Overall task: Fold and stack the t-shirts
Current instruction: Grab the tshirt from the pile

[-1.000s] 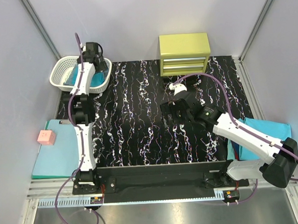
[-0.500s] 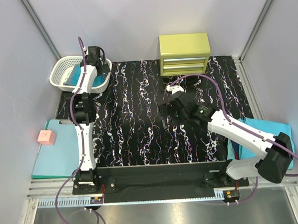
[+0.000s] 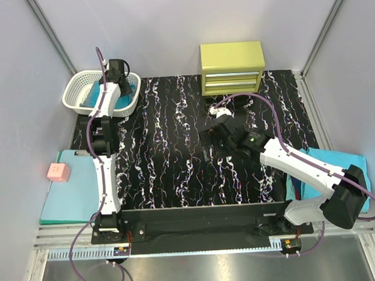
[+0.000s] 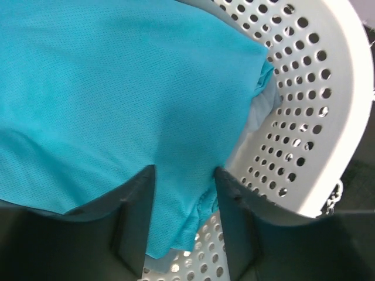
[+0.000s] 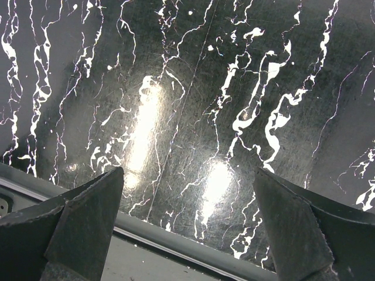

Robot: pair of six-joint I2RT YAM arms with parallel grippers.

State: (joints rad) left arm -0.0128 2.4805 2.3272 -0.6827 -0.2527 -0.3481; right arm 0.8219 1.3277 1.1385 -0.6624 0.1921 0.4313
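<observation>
- Top external view: the left pincer (image 3: 123,87) reaches down into a white basket (image 3: 75,96) at the far left corner of the black bench (image 3: 169,154).
- A teal t-shirt (image 3: 96,95) lies inside that basket.
- Left wrist view: the teal t-shirt (image 4: 117,88) fills most of the picture, and its edge hangs down between the two dark fingers (image 4: 137,199).
- The left pincer (image 4: 183,175) has its fingers part way apart with cloth between them. I cannot tell if they squeeze the cloth.
- The basket wall (image 4: 316,117), full of holes, curves just beside the shirt on the right.
- A paler cloth (image 4: 263,111) peeks out under the teal one, against the wall.
- The right pincer (image 3: 206,146) hangs over the middle of the bench, well apart from the basket.
- Right wrist view: the right pincer (image 5: 187,187) is spread wide, with nothing between its fingers, only the shiny black bench with white streaks below.
- Another turquoise t-shirt (image 3: 330,158) lies flat at the right edge, under the right arm.
- A yellow-green drawer box (image 3: 232,67) stands at the back.
- A mint clipboard (image 3: 71,197) lies at the left, with a pink block (image 3: 58,172) at its far corner.
</observation>
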